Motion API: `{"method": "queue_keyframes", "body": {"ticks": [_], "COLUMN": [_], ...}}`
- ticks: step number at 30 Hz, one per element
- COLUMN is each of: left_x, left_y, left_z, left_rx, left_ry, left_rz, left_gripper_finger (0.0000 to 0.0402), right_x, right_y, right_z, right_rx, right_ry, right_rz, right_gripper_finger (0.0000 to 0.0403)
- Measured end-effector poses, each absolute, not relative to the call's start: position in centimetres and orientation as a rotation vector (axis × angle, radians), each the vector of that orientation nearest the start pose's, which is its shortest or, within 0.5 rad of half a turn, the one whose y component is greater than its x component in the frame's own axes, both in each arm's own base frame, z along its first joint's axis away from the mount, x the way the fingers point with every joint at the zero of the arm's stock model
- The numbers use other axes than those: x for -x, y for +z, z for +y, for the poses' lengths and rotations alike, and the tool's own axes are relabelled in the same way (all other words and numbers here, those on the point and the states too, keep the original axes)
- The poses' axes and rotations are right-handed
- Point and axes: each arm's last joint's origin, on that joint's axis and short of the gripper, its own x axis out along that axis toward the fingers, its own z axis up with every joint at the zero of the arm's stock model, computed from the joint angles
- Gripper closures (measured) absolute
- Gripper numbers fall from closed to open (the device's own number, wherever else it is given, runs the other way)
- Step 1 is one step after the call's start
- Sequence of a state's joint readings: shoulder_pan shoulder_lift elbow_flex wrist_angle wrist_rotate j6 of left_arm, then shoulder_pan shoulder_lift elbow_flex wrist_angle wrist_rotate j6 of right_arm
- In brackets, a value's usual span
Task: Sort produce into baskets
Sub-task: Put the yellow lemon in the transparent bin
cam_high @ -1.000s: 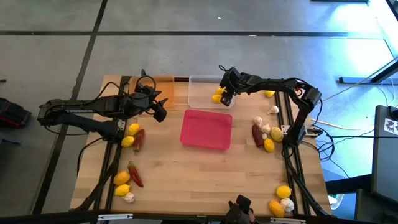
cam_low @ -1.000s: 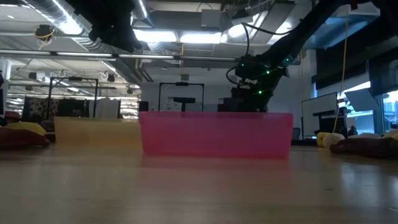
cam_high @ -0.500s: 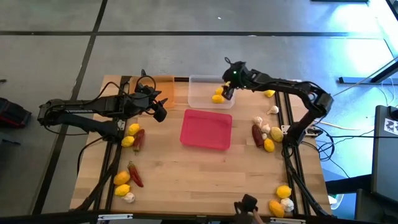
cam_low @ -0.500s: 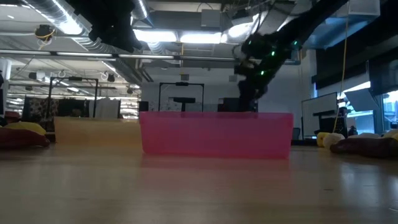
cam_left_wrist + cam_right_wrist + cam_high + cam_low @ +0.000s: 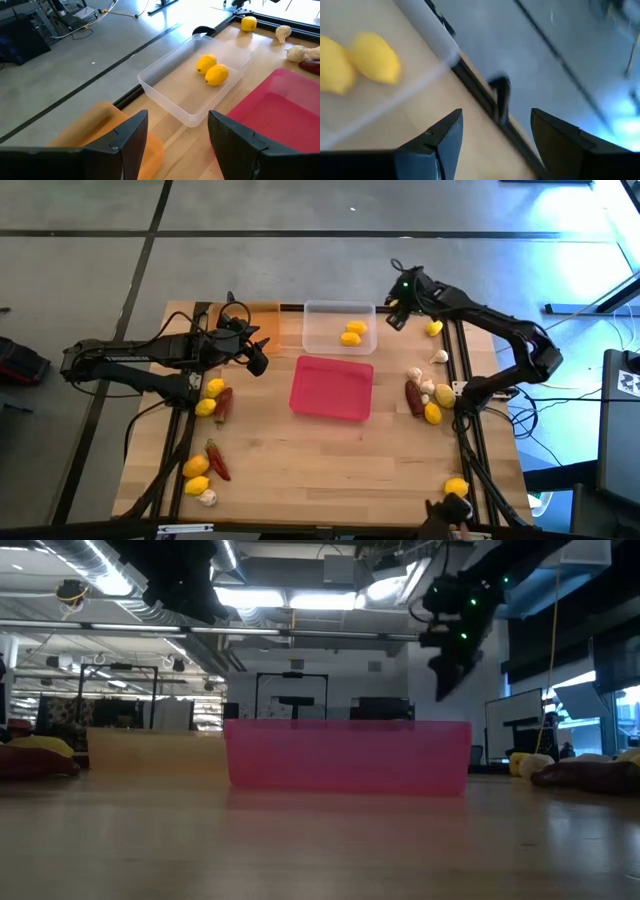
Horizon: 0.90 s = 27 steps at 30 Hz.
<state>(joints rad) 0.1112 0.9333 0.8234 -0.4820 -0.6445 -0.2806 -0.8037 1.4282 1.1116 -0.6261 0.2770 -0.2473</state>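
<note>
Two yellow lemons [image 5: 352,333] lie in the clear basket [image 5: 325,315] at the far middle of the table. The pink basket [image 5: 332,405] stands in front of it. The orange basket [image 5: 100,125] sits far left, partly under my left gripper [image 5: 258,360], which hovers open and empty. My right gripper [image 5: 396,316] hangs open and empty above the table just right of the clear basket, and its wrist view shows the two lemons [image 5: 372,57] off to one side. In the low view my right gripper [image 5: 445,680] hangs high above the pink basket [image 5: 348,753].
Loose produce lies along both sides. On the left are lemons [image 5: 210,395], chilies [image 5: 217,460] and a garlic bulb [image 5: 207,497]. On the right are a lemon [image 5: 433,329], garlic bulbs [image 5: 422,383], a chili [image 5: 414,397] and more lemons [image 5: 456,487]. Bare wood lies near the front.
My right gripper has risen out of the clear basket and swung toward the table's right edge, tipping less steeply downward. The two lemons stay lying in the clear basket.
</note>
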Motion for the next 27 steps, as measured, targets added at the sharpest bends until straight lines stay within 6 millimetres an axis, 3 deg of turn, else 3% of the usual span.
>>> {"method": "queue_keyframes", "body": {"ticks": [9,14,19,27], "left_x": [-18.5,-18.5,-18.6,-18.6], "left_y": [29.8,29.8,30.0,29.9], "left_z": [3.8,3.8,3.8,3.8], "left_rx": [0.095,0.093,0.091,0.090], "left_ry": [0.805,0.805,0.801,0.801], "left_rz": [0.478,0.476,0.459,0.460], "left_gripper_finger": [0.0198,0.0198,0.0198,0.0198], "right_x": [-15.8,-14.2,-13.6,-14.5], "right_y": [22.9,22.0,20.8,18.1], "right_z": [-22.8,-23.2,-23.8,-24.4], "right_rx": [-0.319,-0.396,-0.454,-0.448], "right_ry": [-1.027,-1.077,-1.091,-1.132], "right_rz": [1.126,1.160,1.222,1.379], "right_gripper_finger": [0.0178,0.0178,0.0178,0.0178]}}
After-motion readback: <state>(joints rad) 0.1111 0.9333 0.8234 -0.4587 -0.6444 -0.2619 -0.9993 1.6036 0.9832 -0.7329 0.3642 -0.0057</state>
